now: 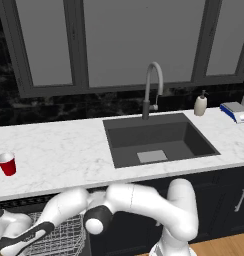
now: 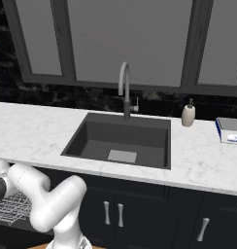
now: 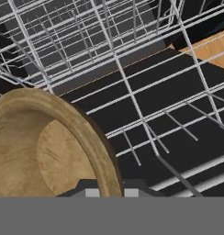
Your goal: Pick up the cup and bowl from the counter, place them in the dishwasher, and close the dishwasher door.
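The desk (image 1: 69, 150) lies mostly bare, with the cup (image 1: 7, 163) upright near its front left edge, the dark sink (image 1: 159, 140) set in the middle, and a soap bottle (image 1: 200, 104) by the back edge at the sink's far right corner. Below the front left edge the arm reaches down over the dishwasher's (image 1: 24, 204) white wire rack (image 1: 64, 235). In the hand view the hand (image 3: 109, 193) is pinched narrow on the rim of the bowl (image 3: 45, 151), which sits tilted just above the rack wires, dark floor and open rack room stretching away beyond it.
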Robot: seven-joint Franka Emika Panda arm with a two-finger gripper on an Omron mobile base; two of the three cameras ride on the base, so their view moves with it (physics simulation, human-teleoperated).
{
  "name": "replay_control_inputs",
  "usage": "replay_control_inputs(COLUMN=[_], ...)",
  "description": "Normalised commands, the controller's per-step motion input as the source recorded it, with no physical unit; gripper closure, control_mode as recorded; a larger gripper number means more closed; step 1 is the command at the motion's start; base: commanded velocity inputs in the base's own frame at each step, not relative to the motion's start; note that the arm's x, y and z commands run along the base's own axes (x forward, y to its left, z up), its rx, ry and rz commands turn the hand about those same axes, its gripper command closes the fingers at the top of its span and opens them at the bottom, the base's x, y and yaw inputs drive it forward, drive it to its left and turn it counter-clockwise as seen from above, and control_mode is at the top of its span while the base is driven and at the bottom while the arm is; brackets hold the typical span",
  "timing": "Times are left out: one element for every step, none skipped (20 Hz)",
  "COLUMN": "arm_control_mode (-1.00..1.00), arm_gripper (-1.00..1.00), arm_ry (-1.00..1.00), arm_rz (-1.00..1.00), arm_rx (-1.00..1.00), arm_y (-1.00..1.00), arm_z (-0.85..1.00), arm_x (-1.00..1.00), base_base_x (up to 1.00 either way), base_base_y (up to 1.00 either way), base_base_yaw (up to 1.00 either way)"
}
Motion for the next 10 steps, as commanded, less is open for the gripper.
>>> replay_control_inputs(arm_control_mode=[-1.00, -1.00, -1.00, -1.00, -1.00, -1.00, -1.00, -1.00, -1.00, -1.00], arm_gripper=[1.00, 1.00, -1.00, -1.00, -1.00, -1.00, -1.00, -1.00, -1.00, -1.00], arm_ry=[0.00, 0.00, 0.00, 0.00, 0.00, 0.00, 0.00, 0.00, 0.00, 0.00], arm_rz=[0.01, 0.01, 0.01, 0.01, 0.00, 0.00, 0.00, 0.00, 0.00, 0.00], arm_rx=[0.00, 0.00, 0.00, 0.00, 0.00, 0.00, 0.00, -0.02, -0.02, -0.01], arm_y=[0.04, 0.07, 0.11, 0.11, 0.09, 0.06, 0.11, 0.06, 0.01, 0.02], arm_z=[0.00, 0.00, 0.00, 0.00, 0.00, 0.01, 0.02, 0.01, 0.02, 0.09], arm_x=[0.00, 0.00, 0.00, 0.00, 0.00, 0.00, 0.00, 0.00, 0.00, 0.00], base_base_x=[0.00, 0.00, 0.00, 0.00, 0.00, 0.00, 0.00, 0.00, 0.00, 0.00], base_base_y=[0.00, 0.00, 0.00, 0.00, 0.00, 0.00, 0.00, 0.00, 0.00, 0.00], base_base_yaw=[0.00, 0.00, 0.00, 0.00, 0.00, 0.00, 0.00, 0.00, 0.00, 0.00])
